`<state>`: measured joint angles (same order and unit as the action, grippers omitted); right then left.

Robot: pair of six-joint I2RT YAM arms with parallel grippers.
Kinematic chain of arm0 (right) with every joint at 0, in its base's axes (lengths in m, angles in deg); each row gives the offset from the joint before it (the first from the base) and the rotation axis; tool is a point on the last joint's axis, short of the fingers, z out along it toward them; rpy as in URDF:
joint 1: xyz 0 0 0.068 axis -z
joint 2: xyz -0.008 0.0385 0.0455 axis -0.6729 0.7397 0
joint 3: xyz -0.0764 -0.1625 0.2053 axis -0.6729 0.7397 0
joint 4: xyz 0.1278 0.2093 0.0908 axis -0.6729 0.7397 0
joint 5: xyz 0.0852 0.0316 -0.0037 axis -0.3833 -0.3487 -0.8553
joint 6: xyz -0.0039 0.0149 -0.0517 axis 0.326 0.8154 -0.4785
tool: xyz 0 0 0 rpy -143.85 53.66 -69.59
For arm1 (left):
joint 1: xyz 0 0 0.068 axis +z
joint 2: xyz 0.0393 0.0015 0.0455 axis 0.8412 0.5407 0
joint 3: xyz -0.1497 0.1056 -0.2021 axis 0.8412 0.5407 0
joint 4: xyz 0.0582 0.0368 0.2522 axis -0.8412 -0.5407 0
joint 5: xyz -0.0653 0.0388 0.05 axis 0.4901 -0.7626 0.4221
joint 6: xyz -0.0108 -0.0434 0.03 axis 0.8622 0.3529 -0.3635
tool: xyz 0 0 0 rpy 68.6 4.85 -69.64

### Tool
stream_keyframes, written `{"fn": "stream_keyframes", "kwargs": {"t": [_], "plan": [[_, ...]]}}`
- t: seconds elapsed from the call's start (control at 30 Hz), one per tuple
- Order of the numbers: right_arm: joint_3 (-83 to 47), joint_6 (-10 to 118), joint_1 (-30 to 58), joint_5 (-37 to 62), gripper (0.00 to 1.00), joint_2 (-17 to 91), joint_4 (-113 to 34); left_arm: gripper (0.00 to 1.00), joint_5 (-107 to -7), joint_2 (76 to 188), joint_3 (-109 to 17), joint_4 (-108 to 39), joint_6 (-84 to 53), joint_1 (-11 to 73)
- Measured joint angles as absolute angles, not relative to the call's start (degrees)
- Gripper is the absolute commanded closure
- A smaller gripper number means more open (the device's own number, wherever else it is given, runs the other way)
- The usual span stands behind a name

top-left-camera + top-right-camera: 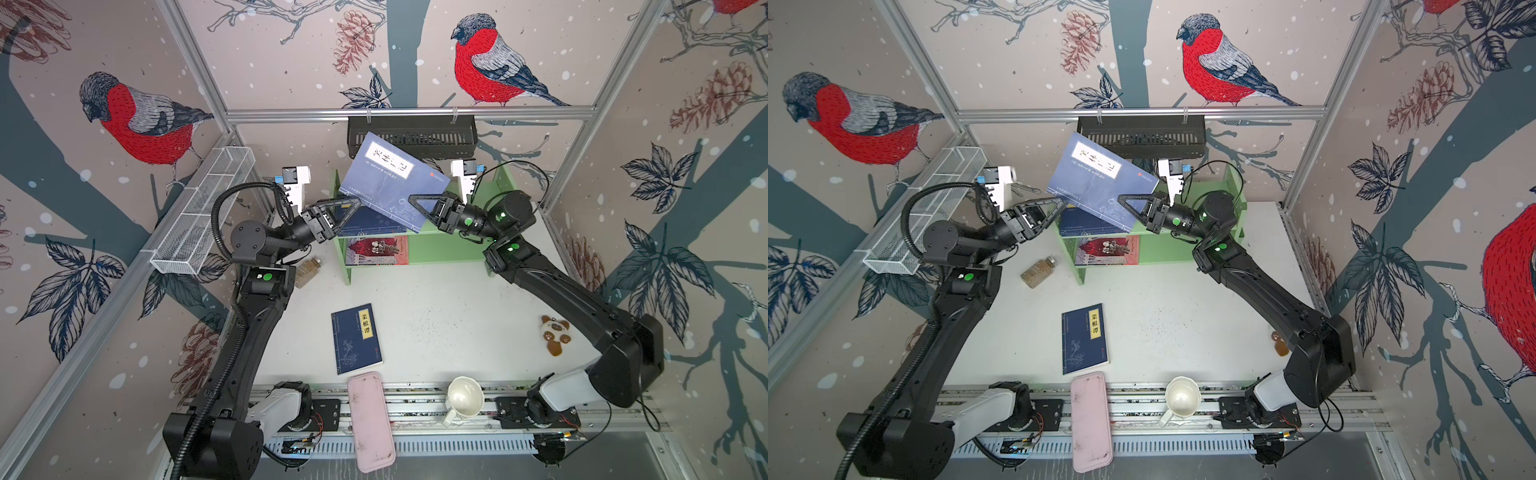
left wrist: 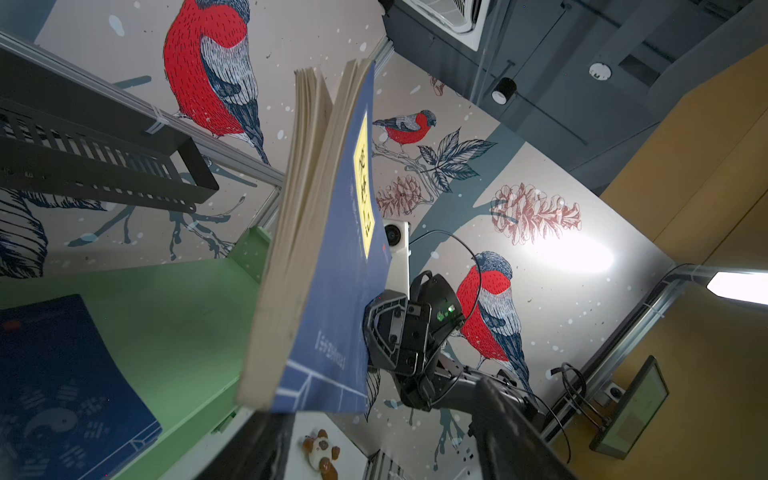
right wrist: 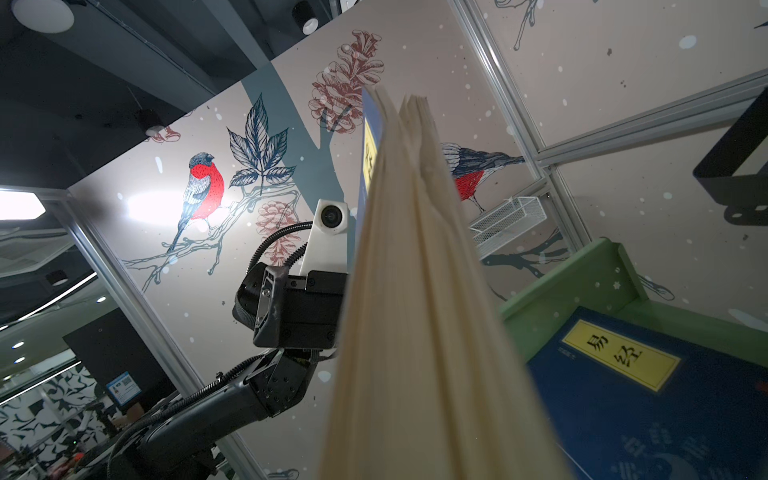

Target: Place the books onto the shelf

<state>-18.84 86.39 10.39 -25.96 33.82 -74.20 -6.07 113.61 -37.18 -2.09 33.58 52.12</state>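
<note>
Nearest you: pink case [image 1: 370, 419] lying across the front rail, white cup [image 1: 464, 399] just to its right.

Far left, the white mesh basket [image 1: 203, 212] hangs on the side wall. Your left gripper [image 1: 351, 208] is up beside the shelf's left end with its fingers [image 2: 511, 432] spread, gripping nothing. The left wrist view shows the raised book's lower corner just beyond them. Whether it touches them, you can't tell. A jar [image 1: 307, 272] lies on its side below that arm.

One navy table book [image 1: 356, 338] lies flat on the white table [image 1: 436, 324], near the pink case, cover up.

The green shelf [image 1: 440, 247] stands at the back. It has a navy top-tier book [image 1: 370, 222] lying flat and a red-and-grey book [image 1: 377, 250] flat on the lower tier, both on its left half.

The held book [image 1: 390, 183] is tilted in the air over the shelf's left half, pages slightly fanned. In both top views its top corner overlaps the black basket [image 1: 411, 133]. Your right gripper [image 1: 417, 203] is pinched onto its lower right edge.

Far right, a small plush toy [image 1: 555, 334] sits on the table.
</note>
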Motion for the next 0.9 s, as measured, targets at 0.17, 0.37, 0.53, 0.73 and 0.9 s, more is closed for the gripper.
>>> {"fn": "stream_keyframes", "kwargs": {"t": [0.17,0.37,0.53,0.73,0.9], "plan": [[-21.88,86.15,12.69,-33.72,0.99,34.48,-68.50,0.30,-1.65,113.28,-37.00,-3.64,32.09,52.61],[-22.86,85.58,13.04,-39.86,0.99,34.85,-63.45,0.35,-0.43,113.54,-39.95,-12.52,25.36,52.71],[-24.55,83.29,12.95,-42.77,0.99,35.07,-58.51,0.62,-0.36,113.76,-41.02,-19.42,19.94,52.71],[-28.83,81.08,12.71,-43.95,0.76,37.45,-53.57,1.00,0.64,114.39,-39.67,-18.07,21.89,52.76],[-29.70,80.25,12.77,-42.22,0.67,38.50,-52.52,1.00,0.60,115.03,-40.98,-19.03,21.82,52.78]]}}
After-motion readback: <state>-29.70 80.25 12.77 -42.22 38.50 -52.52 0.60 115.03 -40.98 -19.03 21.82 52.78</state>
